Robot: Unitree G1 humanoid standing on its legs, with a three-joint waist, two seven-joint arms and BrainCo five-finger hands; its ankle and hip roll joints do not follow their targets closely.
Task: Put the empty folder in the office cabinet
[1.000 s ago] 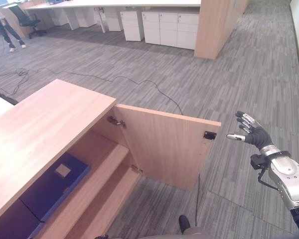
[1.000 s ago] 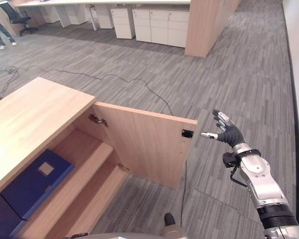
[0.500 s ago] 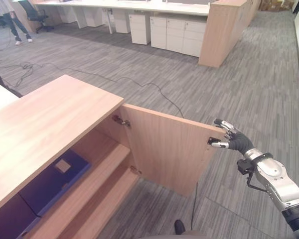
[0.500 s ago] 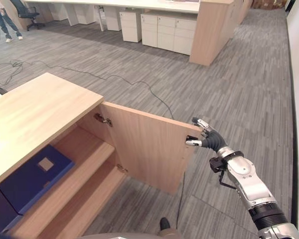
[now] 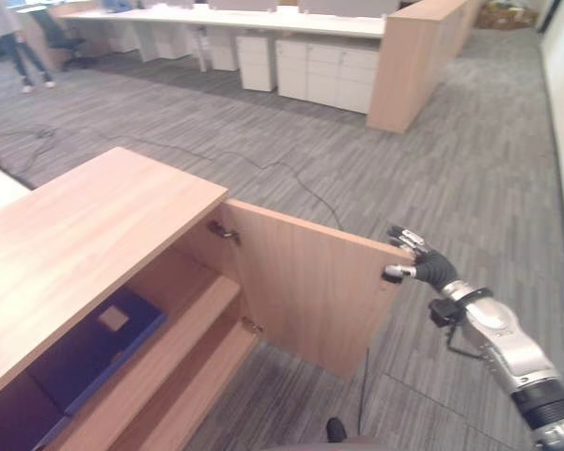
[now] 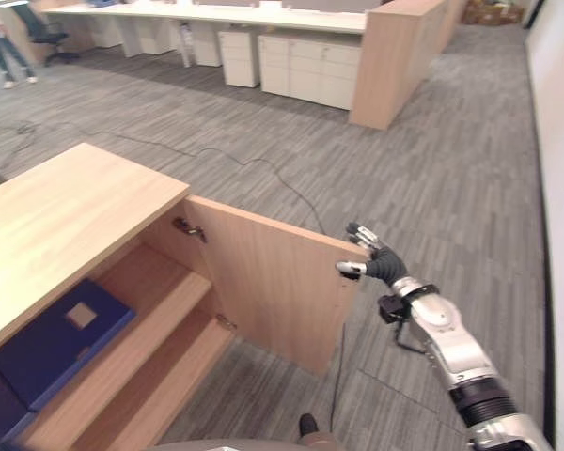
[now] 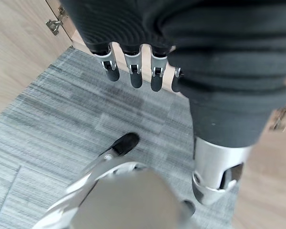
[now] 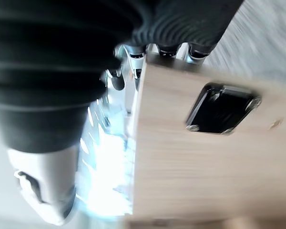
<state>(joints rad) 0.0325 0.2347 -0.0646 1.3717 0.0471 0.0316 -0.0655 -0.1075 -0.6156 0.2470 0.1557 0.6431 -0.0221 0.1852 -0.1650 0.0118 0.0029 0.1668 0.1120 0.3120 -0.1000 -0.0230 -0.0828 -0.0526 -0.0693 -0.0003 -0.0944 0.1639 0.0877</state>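
Left eye view: at eight o'clock the blue folder (image 5: pixel 94 349) is seen lying flat on the upper shelf (image 5: pixel 183 310) of the wooden cabinet (image 5: pixel 85 235). At centre the cabinet door (image 5: pixel 305 282) stands open. At three o'clock its free edge is beside the open right hand (image 5: pixel 415 265). The door is best swung shut evenly, without slipping. The left hand (image 7: pixel 133 71) hangs relaxed, holding nothing.
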